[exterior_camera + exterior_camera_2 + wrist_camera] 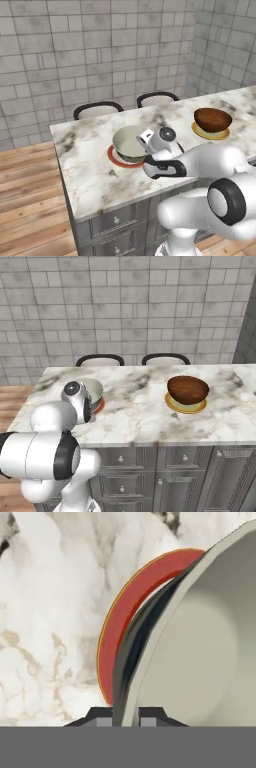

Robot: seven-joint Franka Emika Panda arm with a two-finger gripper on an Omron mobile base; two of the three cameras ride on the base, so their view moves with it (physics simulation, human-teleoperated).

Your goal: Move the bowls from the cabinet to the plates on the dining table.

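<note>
Two fingers (pixel 102 716) pinch cream bowl's (pixel 127 142) rim over red plate (pixel 116 159); release gently, lift straight up.

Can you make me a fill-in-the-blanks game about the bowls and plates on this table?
1. The dark reddish-brown bowl sits on the ____ plate.
2. The cream-green bowl is over the ____-rimmed plate.
3. The end effector has its two fingertips either side of that bowl's ____.
4. Behind the marble dining table stand ____ chairs.

Missing words: yellow-orange; red; rim; two
</note>
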